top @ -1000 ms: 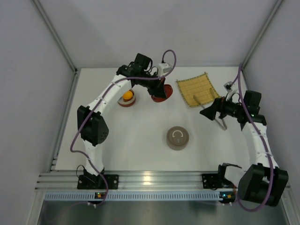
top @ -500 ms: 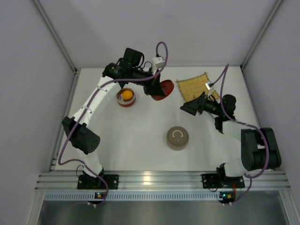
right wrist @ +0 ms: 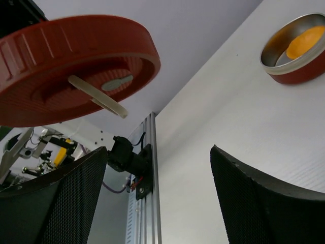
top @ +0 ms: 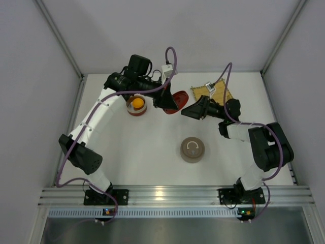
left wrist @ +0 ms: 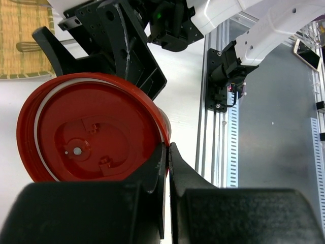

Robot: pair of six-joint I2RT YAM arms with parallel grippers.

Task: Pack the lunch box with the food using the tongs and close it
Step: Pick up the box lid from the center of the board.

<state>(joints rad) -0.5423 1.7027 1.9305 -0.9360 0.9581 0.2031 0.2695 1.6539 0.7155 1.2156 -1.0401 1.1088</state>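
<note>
Left gripper fingers clamped on rim of red lid, lid tilted, clear of table. Right gripper fingers wide apart below lid, holding nothing. For handover: seat right fingers squarely on opposite rim before left lets go. Open tin holds orange ball. Brown lidded container: contents hidden. Tongs partly visible on bamboo mat.

Raised red lid stands just before the right gripper; bare table lies open around the brown tin.
</note>
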